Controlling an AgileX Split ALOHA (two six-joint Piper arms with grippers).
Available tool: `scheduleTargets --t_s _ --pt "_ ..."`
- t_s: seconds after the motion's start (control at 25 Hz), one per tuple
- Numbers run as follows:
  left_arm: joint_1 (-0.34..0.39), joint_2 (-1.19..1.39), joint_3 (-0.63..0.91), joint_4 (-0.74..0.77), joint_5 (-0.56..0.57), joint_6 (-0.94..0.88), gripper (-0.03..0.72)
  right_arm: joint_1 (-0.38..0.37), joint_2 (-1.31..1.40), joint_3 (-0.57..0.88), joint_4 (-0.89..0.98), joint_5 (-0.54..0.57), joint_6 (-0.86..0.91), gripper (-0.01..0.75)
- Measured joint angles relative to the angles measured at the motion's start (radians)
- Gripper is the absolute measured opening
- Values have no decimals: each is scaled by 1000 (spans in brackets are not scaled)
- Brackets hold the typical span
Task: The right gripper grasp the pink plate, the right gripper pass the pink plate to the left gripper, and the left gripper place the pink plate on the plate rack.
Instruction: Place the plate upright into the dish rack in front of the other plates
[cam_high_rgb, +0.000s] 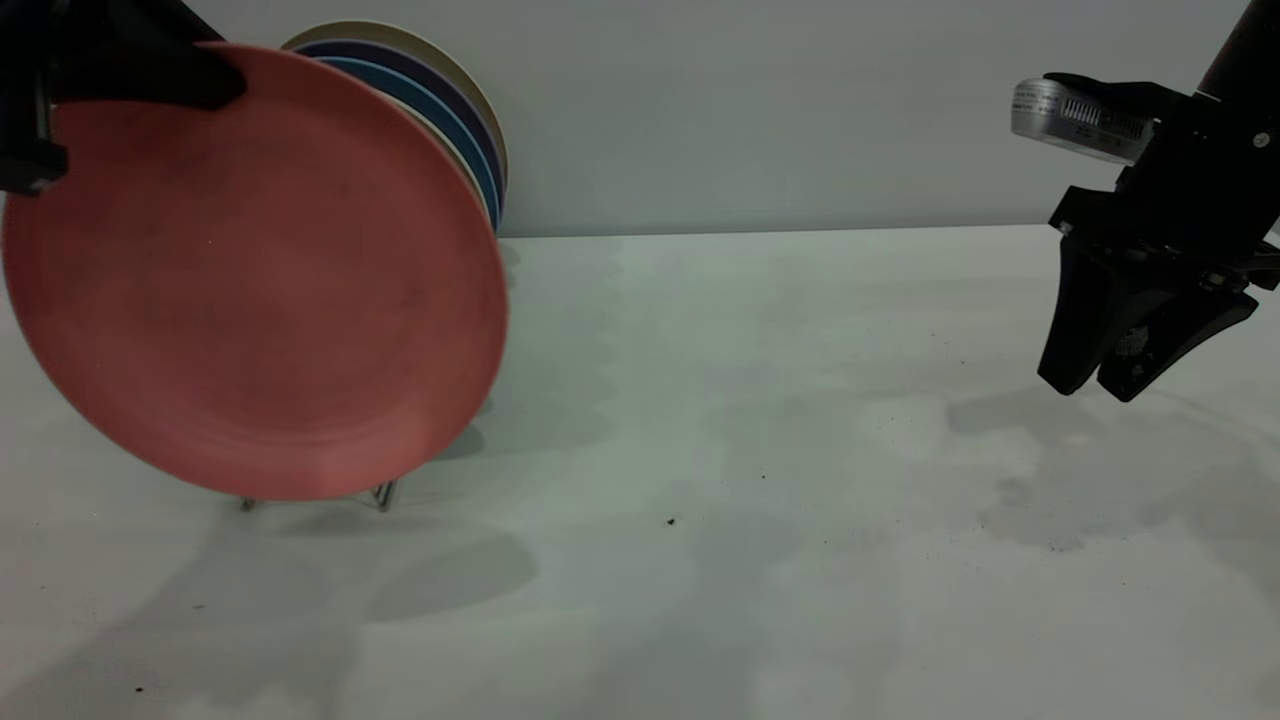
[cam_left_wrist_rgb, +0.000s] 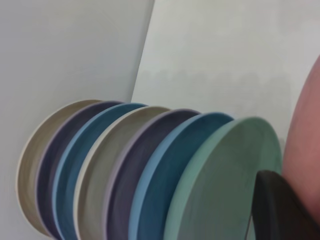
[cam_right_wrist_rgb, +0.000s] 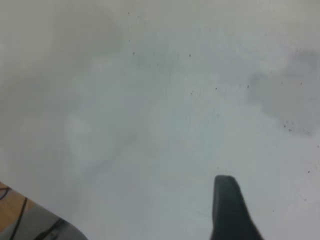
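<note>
A: How many plates are standing in the plate rack (cam_high_rgb: 385, 493)?

B: The left wrist view is showing seven in a row behind the pink plate (cam_high_rgb: 250, 275): cream, dark purple, blue, cream, purple, blue and one mint-green plate (cam_left_wrist_rgb: 225, 185). All are round and matte, and the rack is thin silver wire.

A: Who is holding the pink one?

B: The left gripper (cam_high_rgb: 110, 80) is pinching its upper rim between its fingers, upright over the front of the rack.

A: And the other arm?

B: The right gripper (cam_high_rgb: 1110, 385) is hanging above the pale counter (cam_high_rgb: 750, 450), well apart, its wedge fingers narrowly parted and holding nothing.
</note>
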Motion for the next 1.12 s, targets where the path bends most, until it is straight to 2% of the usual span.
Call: scheduleTargets --t_s 0.36,0.72,1.12 --pt "0 0 -52 176 -28 0 26 0 0 0 0 -2 3 446" --pt "0 1 -162 238 -57 0 26 0 0 0 1 -4 3 446" --pt "0 94 -167 291 -87 0 26 0 0 0 3 -7 3 446"
